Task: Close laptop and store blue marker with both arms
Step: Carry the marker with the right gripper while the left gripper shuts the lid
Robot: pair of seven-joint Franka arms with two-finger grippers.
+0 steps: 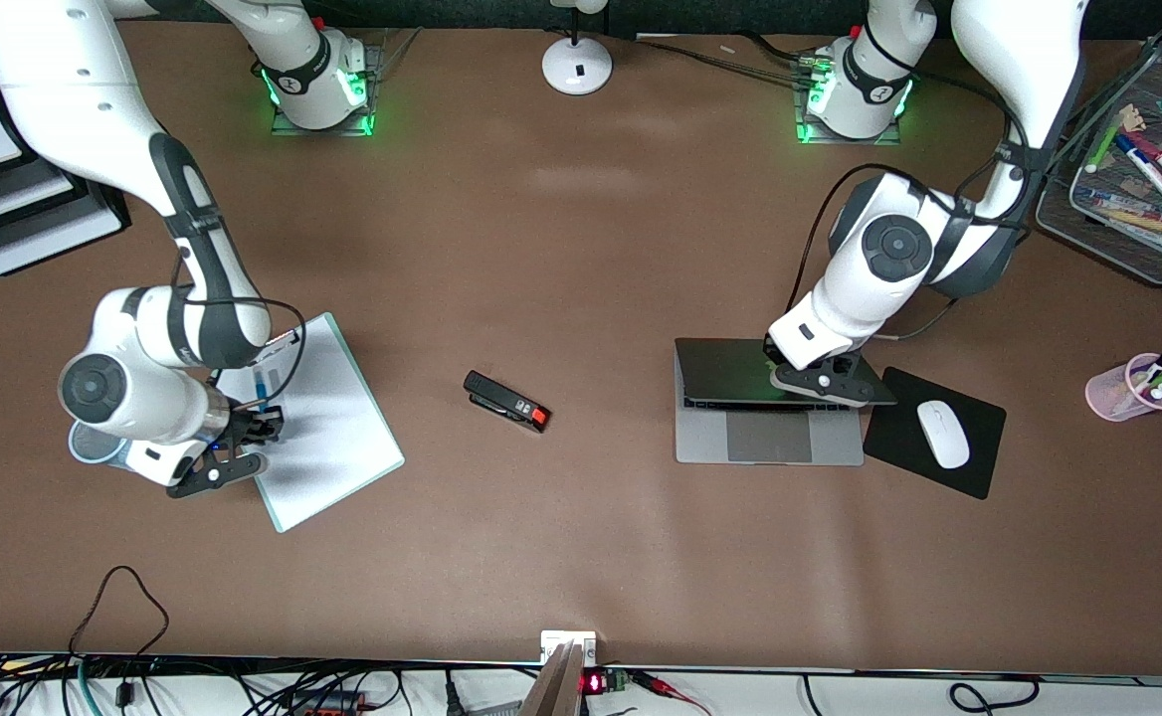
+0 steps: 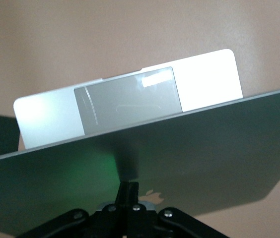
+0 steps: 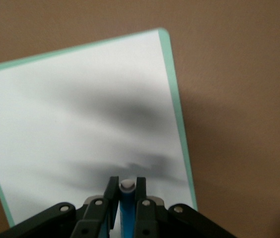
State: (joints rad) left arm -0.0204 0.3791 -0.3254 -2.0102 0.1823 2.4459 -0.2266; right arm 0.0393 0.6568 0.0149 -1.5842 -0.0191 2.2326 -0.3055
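Pressing the laptop [image 1: 768, 410] lid down evenly suits the left gripper [image 1: 820, 383], jaws pressed together, while the right gripper [image 1: 243, 438], over the clipboard [image 1: 327, 438], pinches the blue marker [image 3: 126, 208].

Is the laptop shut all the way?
No, the laptop lid is tilted partway down, with the left claw on it and the trackpad showing.

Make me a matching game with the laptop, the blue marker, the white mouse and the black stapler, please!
Things:
1. laptop
2. blue marker
3. white mouse
4. black stapler

Where or how:
A. on the black mouse pad
B. pinched in the right gripper over the white clipboard
C. alone on the bare table, between clipboard and laptop
D. lid half down under the left gripper

Pairs: 1-D, 2-B, 3-A, 4-C
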